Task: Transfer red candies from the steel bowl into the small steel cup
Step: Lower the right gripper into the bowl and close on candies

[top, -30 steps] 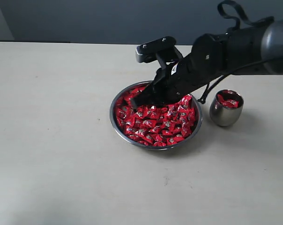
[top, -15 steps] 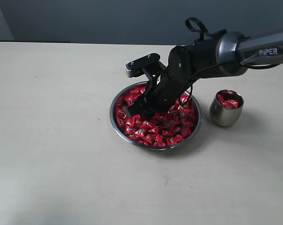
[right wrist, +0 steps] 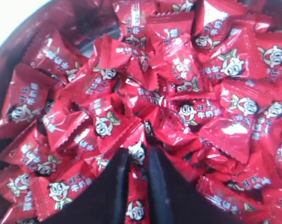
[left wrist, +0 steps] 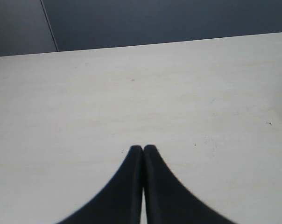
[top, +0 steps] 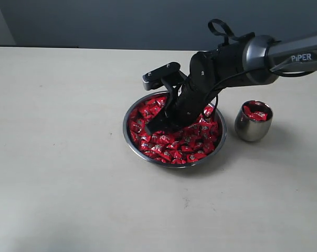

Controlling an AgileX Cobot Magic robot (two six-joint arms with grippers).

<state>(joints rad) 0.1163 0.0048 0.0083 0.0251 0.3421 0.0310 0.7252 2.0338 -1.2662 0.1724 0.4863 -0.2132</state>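
Note:
The steel bowl sits mid-table, heaped with red candies. My right gripper is down among the candies on the bowl's left side. In the right wrist view it is partly open, with one red candy between the black fingers, not yet pinched, and the bowl's wall shows at the corner. The small steel cup stands just right of the bowl with a few red candies inside. My left gripper is shut on nothing above bare table and is outside the exterior view.
The pale tabletop stretches around the bowl and cup. A dark wall runs behind the table's far edge. The right arm reaches in from the right, above the gap between bowl and cup.
The right arm lowered its gripper into the candies on the bowl's left side. Over the last half second it barely shifted. Bowl and cup stayed put.

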